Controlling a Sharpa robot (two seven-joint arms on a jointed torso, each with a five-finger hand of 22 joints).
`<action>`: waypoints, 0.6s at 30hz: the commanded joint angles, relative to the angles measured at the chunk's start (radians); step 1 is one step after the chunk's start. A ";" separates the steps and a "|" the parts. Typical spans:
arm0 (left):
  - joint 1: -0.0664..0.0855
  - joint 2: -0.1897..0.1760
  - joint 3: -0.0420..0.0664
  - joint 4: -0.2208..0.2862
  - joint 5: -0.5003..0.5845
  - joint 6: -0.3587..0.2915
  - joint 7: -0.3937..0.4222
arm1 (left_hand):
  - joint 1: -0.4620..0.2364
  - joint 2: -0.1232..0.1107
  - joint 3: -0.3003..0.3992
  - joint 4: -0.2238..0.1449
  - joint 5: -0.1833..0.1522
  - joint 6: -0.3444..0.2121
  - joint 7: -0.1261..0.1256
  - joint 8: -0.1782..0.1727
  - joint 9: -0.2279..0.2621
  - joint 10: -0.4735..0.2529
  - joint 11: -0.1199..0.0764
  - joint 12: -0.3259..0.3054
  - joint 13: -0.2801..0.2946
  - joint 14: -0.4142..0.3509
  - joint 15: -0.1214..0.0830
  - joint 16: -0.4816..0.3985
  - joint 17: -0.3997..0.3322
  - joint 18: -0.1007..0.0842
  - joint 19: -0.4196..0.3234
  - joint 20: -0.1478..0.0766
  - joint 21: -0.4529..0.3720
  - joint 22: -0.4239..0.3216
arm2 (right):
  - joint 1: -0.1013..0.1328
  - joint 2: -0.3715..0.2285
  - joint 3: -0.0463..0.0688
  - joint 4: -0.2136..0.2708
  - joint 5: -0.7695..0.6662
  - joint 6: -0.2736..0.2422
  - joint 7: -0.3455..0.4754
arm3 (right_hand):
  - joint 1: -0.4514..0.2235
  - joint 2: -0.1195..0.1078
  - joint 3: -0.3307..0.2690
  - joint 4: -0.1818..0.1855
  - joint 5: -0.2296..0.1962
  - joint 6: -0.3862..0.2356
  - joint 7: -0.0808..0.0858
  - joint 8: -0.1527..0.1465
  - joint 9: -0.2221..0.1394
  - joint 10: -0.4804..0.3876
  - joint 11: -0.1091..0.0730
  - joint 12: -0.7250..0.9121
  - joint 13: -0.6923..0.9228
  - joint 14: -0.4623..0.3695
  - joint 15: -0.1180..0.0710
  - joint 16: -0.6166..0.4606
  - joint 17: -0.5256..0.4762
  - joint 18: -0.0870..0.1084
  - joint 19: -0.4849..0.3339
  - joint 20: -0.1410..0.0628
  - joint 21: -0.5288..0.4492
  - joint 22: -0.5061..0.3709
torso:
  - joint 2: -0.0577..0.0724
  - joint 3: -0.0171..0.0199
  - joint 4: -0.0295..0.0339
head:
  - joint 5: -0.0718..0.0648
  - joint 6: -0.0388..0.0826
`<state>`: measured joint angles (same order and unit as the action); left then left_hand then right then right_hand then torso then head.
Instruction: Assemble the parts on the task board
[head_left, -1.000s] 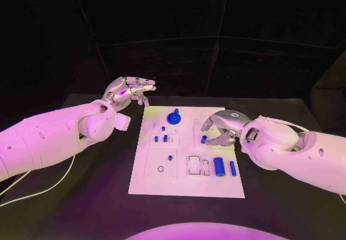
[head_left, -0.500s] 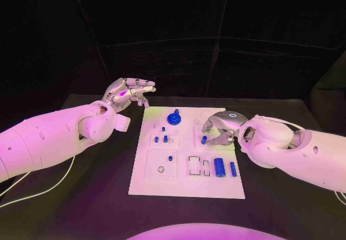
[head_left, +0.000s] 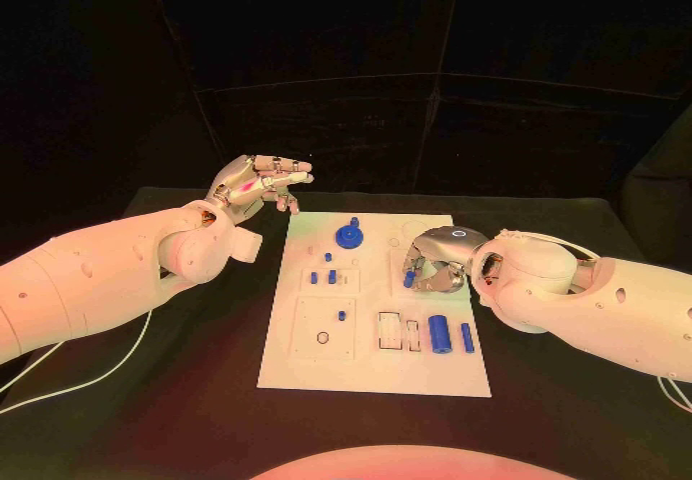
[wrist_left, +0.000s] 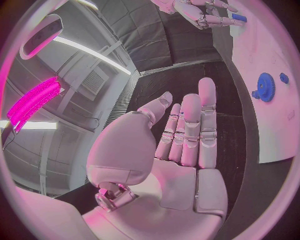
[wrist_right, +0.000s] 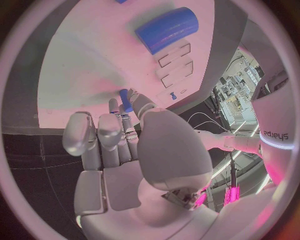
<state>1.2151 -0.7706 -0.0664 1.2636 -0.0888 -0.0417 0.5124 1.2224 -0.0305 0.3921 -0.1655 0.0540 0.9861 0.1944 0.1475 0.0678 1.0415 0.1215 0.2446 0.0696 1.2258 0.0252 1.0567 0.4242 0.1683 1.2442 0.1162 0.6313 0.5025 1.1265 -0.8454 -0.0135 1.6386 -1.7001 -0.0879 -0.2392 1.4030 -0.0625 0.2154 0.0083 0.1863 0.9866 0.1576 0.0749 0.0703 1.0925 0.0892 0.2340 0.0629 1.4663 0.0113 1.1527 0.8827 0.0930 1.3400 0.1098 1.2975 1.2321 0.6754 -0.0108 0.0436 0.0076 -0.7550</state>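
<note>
The white task board (head_left: 433, 375) lies mid-table. My right hand (head_left: 437, 262) hovers over its right half and pinches a small blue peg (head_left: 408, 277) between thumb and fingers; the right wrist view shows that peg (wrist_right: 125, 100) at the fingertips above the board (wrist_right: 87, 65). My left hand (head_left: 260, 185) is raised beyond the board's far left corner, fingers apart and holding nothing; its palm (wrist_left: 181, 150) faces the wrist camera. On the board sit a blue gear (head_left: 348, 236), a thick blue cylinder (head_left: 438, 333), a slim blue pin (head_left: 466, 337) and several small pegs (head_left: 330, 277).
A small dark ring (head_left: 322, 339) lies in the square recess at the board's near left. A white cable (head_left: 87, 372) curves over the black table under my left arm. The thick cylinder (wrist_right: 167, 30) lies beside rectangular slots (wrist_right: 175, 62).
My right hand has shifted slightly left over the board, still holding the small blue peg. The left hand has stayed in place.
</note>
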 joint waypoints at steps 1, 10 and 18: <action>0.001 0.001 0.001 -0.001 0.005 0.012 0.002 | 0.007 0.006 -0.007 -0.001 -0.003 -0.008 -0.001 0.005 0.000 -0.008 -0.002 0.006 -0.001 -0.006 0.001 -0.003 -0.001 0.014 -0.004 0.005 -0.005 -0.001 | 0.001 0.002 0.001 -0.001 0.008 0.041 0.017 | 0.001 0.010 0.016 -0.001 -0.005 0.017 -0.001 0.007 0.002 0.018 -0.002 -0.009 -0.001 0.011 -0.010 0.012 0.012 -0.008 0.014 0.000 0.011 0.013 | 0.000 0.0004 -0.0011 | 0.000 0.000; 0.001 0.002 0.001 -0.003 0.005 0.013 0.000 | 0.007 0.006 -0.007 -0.001 -0.003 -0.008 -0.001 0.005 0.000 -0.008 -0.002 0.006 -0.001 -0.006 0.001 -0.003 -0.001 0.014 -0.004 0.005 -0.005 -0.001 | 0.001 0.011 0.001 -0.003 0.002 0.018 0.027 | 0.004 0.011 0.064 0.002 -0.014 0.060 -0.006 0.013 0.003 0.060 -0.009 -0.038 -0.001 0.011 -0.015 0.032 0.026 -0.013 0.025 -0.005 0.029 0.034 | 0.000 0.0005 -0.0009 | 0.000 -0.003; 0.000 0.003 0.000 -0.006 0.005 0.014 0.000 | 0.007 0.006 -0.007 -0.001 -0.003 -0.008 -0.001 0.005 0.000 -0.008 -0.002 0.006 -0.001 -0.006 0.001 -0.003 -0.001 0.014 -0.004 0.005 -0.005 -0.001 | 0.000 0.019 0.001 -0.005 0.003 -0.036 0.025 | -0.018 -0.009 0.078 0.013 -0.024 0.061 0.000 0.003 -0.001 0.069 -0.006 -0.065 -0.001 0.010 -0.013 0.042 0.031 -0.015 0.029 -0.005 0.036 0.042 | 0.000 -0.0001 -0.0009 | -0.003 -0.005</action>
<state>1.2141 -0.7688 -0.0667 1.2579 -0.0888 -0.0398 0.5106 1.2224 -0.0305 0.3921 -0.1655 0.0540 0.9861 0.1944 0.1475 0.0678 1.0416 0.1215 0.2446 0.0696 1.2258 0.0252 1.0567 0.4240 0.1684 1.2442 0.1162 0.6313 0.5027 1.1255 -0.8274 -0.0135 1.6329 -1.6968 -0.0847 -0.2237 1.3941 -0.0714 0.2869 0.0219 0.1687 1.0454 0.1523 0.0839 0.0710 1.1547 0.0806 0.1725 0.0630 1.4668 0.0049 1.1906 0.9122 0.0930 1.3621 0.1018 1.3312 1.2730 0.6755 -0.0103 0.0423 0.0055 -0.7590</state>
